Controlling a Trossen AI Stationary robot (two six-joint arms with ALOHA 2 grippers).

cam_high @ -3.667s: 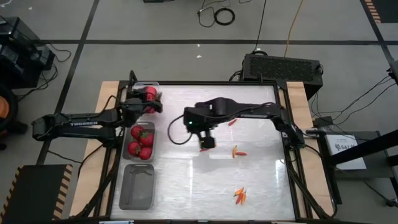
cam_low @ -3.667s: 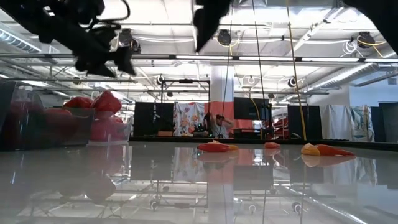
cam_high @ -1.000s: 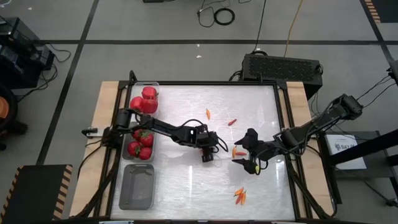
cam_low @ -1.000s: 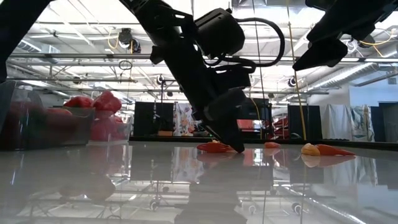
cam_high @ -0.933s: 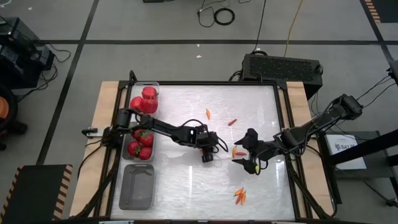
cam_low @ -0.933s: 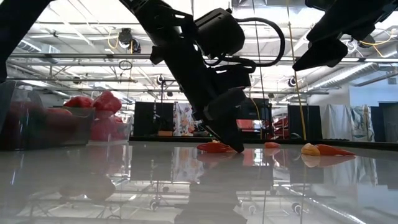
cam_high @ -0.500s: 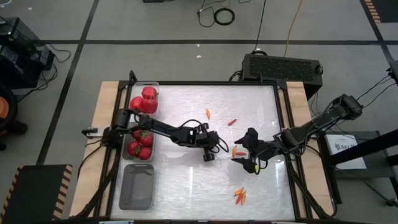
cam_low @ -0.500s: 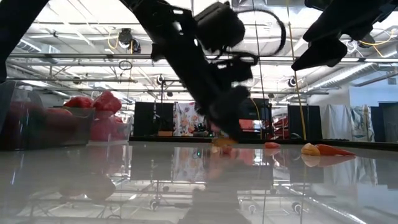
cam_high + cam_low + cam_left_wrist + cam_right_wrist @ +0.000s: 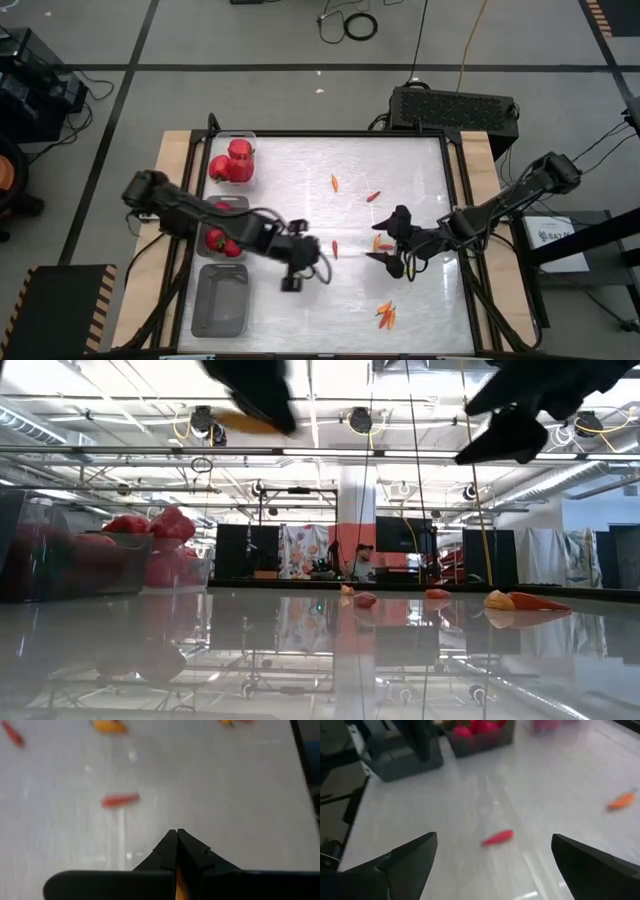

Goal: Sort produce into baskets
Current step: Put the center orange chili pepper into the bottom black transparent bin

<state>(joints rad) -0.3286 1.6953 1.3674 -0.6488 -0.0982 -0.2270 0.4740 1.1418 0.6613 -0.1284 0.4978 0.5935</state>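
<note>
We've got the left gripper [image 9: 291,283] pinched tight on a small orange chili, only a sliver showing betw. its tips, just beside the empty bin [image 9: 220,300]. Risk: thin pod slips out before the bin. Right gripper [image 9: 394,262] hangs wide open over the counter [image 9: 300,180] nr loose chilies [image 9: 386,315]; a slender red chili [image 9: 334,247] lies between the arms.
</note>
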